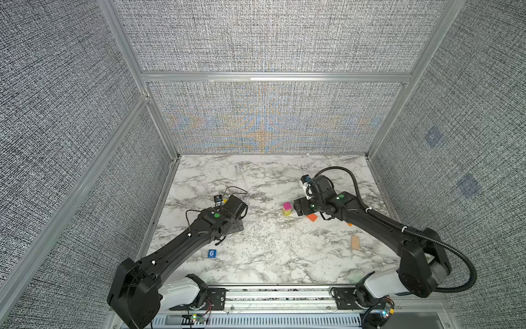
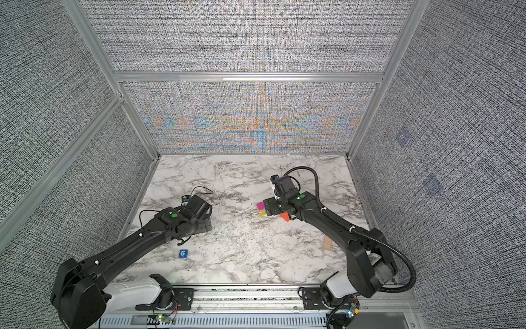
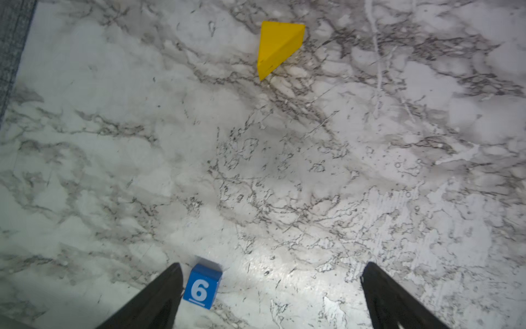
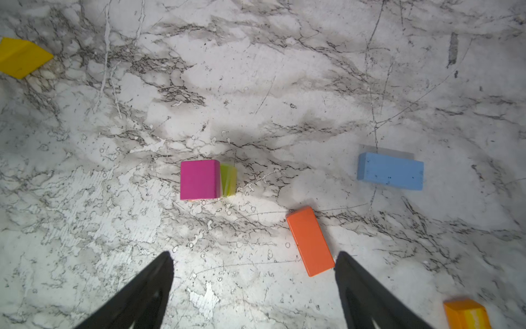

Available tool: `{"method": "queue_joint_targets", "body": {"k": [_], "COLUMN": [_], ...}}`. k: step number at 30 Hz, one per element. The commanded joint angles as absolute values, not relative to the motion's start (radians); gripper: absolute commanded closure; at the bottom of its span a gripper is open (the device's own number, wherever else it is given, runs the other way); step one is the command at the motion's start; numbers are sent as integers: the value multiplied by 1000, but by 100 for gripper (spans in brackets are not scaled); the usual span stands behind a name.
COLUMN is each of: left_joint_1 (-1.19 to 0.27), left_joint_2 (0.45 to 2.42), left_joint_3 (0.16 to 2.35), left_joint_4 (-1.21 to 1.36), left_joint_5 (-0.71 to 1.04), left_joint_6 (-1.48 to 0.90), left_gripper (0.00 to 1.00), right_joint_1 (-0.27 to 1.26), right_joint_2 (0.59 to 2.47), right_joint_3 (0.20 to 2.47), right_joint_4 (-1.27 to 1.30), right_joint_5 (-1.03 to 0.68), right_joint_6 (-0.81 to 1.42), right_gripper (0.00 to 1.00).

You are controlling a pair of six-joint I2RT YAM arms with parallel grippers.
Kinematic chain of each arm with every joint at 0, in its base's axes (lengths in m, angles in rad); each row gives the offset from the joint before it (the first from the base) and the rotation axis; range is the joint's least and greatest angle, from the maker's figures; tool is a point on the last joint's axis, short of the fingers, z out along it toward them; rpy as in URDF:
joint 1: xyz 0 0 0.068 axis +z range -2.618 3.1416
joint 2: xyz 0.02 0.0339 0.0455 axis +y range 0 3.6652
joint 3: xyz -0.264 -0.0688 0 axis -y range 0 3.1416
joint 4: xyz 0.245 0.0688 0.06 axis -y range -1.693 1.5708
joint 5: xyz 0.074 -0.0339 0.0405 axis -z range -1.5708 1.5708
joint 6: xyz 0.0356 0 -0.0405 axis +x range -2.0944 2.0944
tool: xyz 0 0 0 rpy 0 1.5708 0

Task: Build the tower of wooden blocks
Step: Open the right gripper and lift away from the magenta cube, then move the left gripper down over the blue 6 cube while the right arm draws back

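R claw: right gripper (image 4: 254, 259) released, jaws spread wide, nothing btw them; hovers over marble table (image 4: 284, 71), just right of tower (image 1: 287, 209) in both top views.
L claw: left gripper (image 3: 272, 267) also released, jaws wide, empty; well left of tower.
Tower: magenta cube (image 4: 199, 179) on top of lime cube (image 4: 228, 181). Magenta sits offset, so a lime side shows in R wrist view. Stands upright, clear of both claws. Any layer below lime: cannot tell.
Orange slab: orange slab (image 4: 310, 240) flat on table, right of tower and a bit nearer robot base. One end just beside a R finger (image 4: 350, 273), not gripped; contact cannot tell.
Blue slab: blue slab (image 4: 390, 171) flat, beyond orange slab from tower; hidden under right arm (image 1: 370, 219) in top views.
Edge block: orange-yellow block (image 4: 466, 313), farther from tower than orange slab; shape unclear.
Plank: plain plank (image 1: 355, 242) well right of tower, toward base.
Wedge: yellow wedge (image 3: 277, 47) on its side, well left of tower.
"6" cube: blue "6" cube (image 3: 202, 286) on table, far left of tower, nearer base; next to one L finger in wrist view, not gripped.
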State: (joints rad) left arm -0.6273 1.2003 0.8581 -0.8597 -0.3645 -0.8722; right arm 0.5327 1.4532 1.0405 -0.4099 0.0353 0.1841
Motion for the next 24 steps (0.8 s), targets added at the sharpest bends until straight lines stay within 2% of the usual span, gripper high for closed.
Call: {"method": "queue_joint_targets", "body": {"k": [1, 7, 11, 19, 24], "left_joint_1": [-588, -521, -507, -494, -482], "left_joint_2": [1164, 1126, 1122, 1068, 1089], "left_joint_3": [814, 742, 709, 627, 600], "left_joint_4": [-919, -949, -955, -910, -900], "left_joint_5": [-337, -281, -266, -274, -279], "left_joint_6": [-946, -996, -1020, -1089, -1131], "left_gripper": [2, 4, 7, 20, 20], "right_joint_1": [510, 487, 478, 474, 474], "right_joint_2": [1422, 1367, 1365, 1331, 1296], "right_joint_3": [1004, 888, 888, 870, 843], "right_joint_4": [-316, -224, -230, -225, -195], "right_joint_5": [-76, -147, -164, -172, -173], "right_joint_6": [236, 313, 339, 360, 374], "right_gripper": [9, 9, 9, 9, 6]}}
